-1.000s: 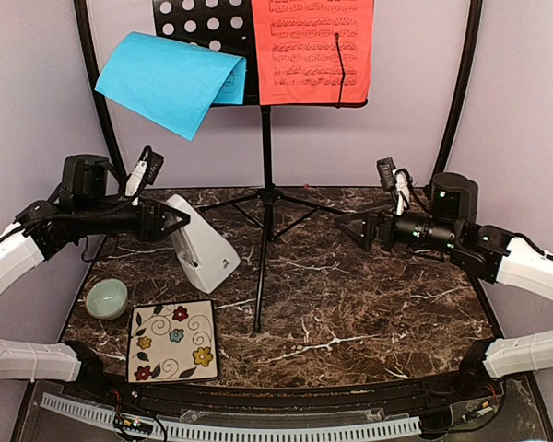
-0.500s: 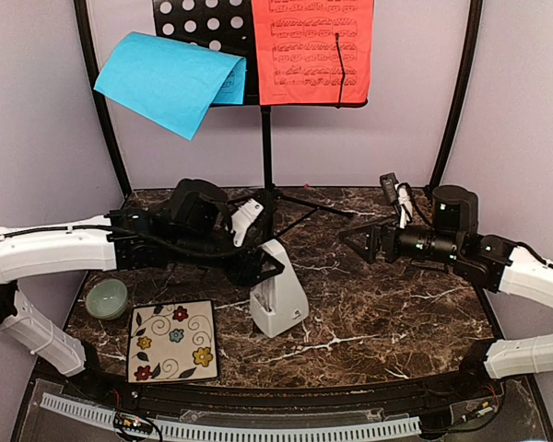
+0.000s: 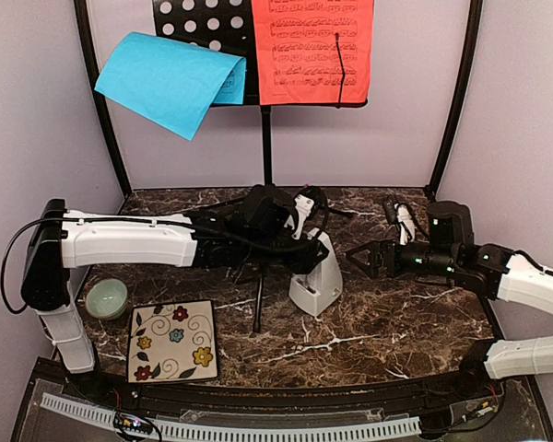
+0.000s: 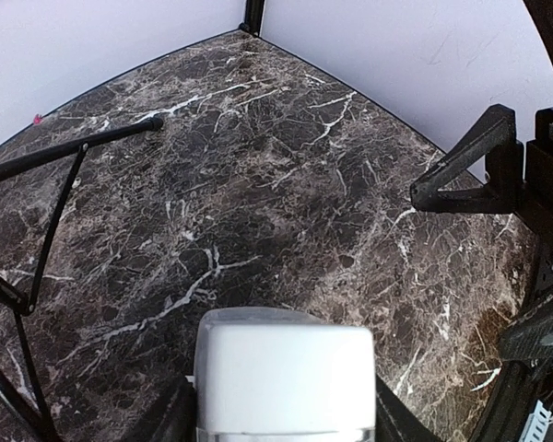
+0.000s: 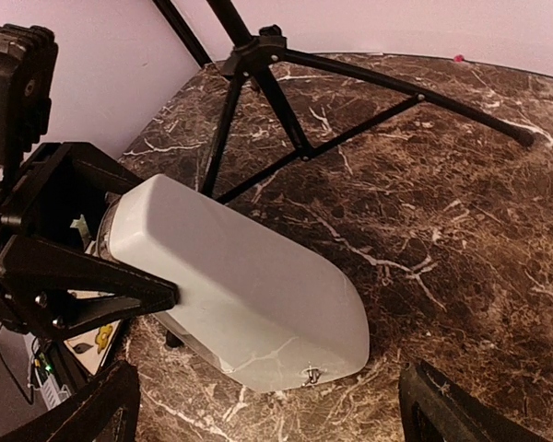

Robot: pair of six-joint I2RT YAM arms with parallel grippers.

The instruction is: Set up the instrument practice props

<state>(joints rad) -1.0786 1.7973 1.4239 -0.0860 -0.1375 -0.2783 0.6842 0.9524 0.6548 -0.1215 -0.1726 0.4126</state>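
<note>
Marble surface (image 3: 396,322) is carrying everything. Music stand (image 3: 266,147) is standing back centre on its tripod legs. Red sheet (image 3: 311,51) is lying flat on its perforated panel and blue sheet (image 3: 161,81) is drooping off the left side. Floral tile (image 3: 173,341) is lying front left. Metronome (image 3: 318,281) is sitting tilted mid-surface, just right of the stand's front leg; can't tell if its base is touching down. Left fingers (image 5: 92,281) are clamping its narrow top end. Right fingers (image 5: 442,414) are spread wide, gripping nothing, just beside the metronome. Green bowl (image 3: 106,297) is sitting beside the tile.

High overview; metronome (image 5: 249,276) in both close-ups
</note>
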